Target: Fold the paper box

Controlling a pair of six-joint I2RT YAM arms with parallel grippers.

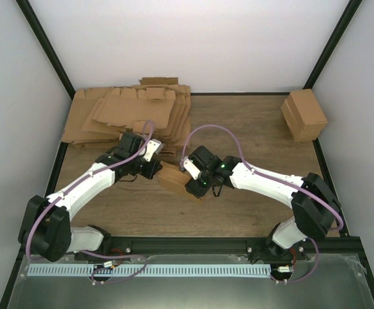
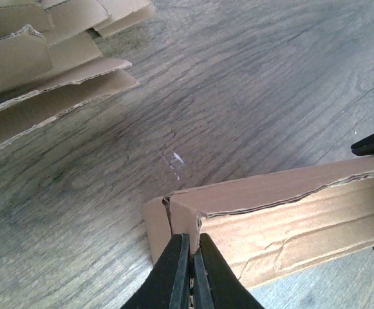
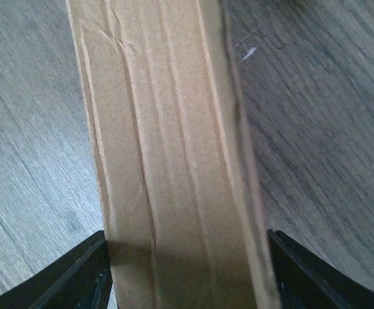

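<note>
The paper box (image 1: 174, 179) is plain brown, the table (image 1: 251, 129) grey wood-grain, the jaws black.

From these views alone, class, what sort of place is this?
Probably a robot test cell: white walls around a wooden table, a left arm and right arm mounted at its edge, a pile of cardboard sheets.

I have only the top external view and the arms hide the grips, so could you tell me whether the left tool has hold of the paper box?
Observer: Yes, the left tool is shut, pinching the paper box at its end corner.
Operator: And the right tool?
Observer: The right tool straddles the box's width, a finger against each side.
Operator: Is that corner closed?
Observer: No, a gap shows in its seam.
</note>
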